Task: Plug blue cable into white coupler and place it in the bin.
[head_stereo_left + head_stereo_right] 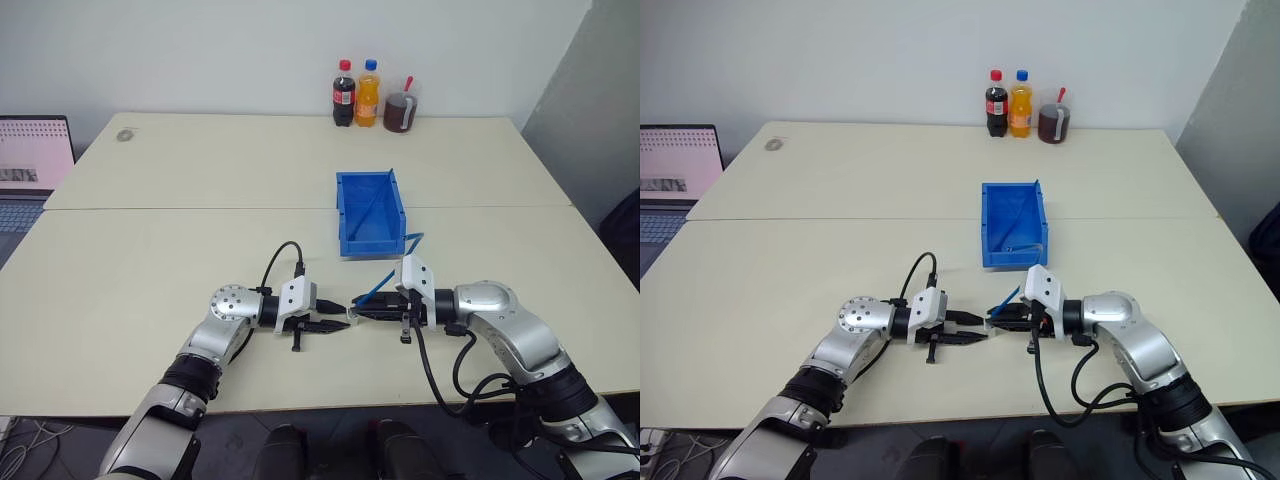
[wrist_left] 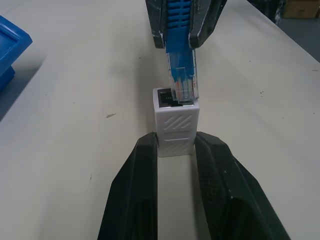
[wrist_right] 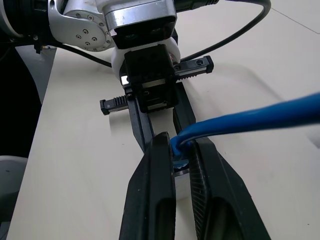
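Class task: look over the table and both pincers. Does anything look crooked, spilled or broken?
Nothing stands out. The left pincer holds the white coupler straight, the right pincer holds the blue cable with its plug at the socket, and the bin stands upright.

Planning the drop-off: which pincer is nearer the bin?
Right. The right pincer sits just below the bin, holding the blue cable; the left pincer is farther left.

Blue cable [image 2: 179,15], hatch-embossed white coupler [image 2: 176,130]
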Robot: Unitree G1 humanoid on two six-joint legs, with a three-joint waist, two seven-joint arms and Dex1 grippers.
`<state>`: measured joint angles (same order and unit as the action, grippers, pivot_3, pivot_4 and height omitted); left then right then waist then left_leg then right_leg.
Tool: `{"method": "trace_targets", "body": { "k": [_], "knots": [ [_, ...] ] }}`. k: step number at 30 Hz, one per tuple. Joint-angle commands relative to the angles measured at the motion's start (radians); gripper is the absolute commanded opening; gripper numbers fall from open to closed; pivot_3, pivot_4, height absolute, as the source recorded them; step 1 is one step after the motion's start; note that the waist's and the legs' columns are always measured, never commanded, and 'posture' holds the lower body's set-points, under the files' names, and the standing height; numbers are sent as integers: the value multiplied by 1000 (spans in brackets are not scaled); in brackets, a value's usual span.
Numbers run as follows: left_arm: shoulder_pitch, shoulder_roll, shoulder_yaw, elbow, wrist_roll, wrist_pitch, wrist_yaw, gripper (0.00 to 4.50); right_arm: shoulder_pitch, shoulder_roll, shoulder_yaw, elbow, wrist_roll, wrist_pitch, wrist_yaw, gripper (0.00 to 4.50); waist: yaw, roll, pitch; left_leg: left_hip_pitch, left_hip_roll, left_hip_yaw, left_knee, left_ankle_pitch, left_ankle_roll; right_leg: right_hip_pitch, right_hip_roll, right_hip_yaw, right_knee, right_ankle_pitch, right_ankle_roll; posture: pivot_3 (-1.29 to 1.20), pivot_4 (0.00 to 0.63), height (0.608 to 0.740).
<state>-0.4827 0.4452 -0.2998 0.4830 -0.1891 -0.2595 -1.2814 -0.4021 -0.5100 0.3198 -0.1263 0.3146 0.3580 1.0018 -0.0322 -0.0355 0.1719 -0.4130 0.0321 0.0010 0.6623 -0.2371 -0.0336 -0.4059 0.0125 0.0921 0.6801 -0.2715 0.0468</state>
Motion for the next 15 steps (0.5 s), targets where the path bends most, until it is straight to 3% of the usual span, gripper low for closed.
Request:
{"method": "trace_targets", "body": {
  "k": [1, 15],
  "knots": [
    [36, 17, -17, -11, 42, 34, -5, 777, -6, 4, 16, 36, -35, -9, 8, 117, 0, 0, 0, 0, 0, 0, 0, 0, 0, 0, 0, 0, 0, 0, 0, 0, 150, 740],
    [48, 19, -10, -45, 47, 66, -4, 777, -47, -29, 22, 82, -69, -51, 75, 117, 0, 1, -2, 1, 0, 0, 0, 0, 0, 0, 0, 0, 0, 0, 0, 0, 150, 740]
  ]
}}
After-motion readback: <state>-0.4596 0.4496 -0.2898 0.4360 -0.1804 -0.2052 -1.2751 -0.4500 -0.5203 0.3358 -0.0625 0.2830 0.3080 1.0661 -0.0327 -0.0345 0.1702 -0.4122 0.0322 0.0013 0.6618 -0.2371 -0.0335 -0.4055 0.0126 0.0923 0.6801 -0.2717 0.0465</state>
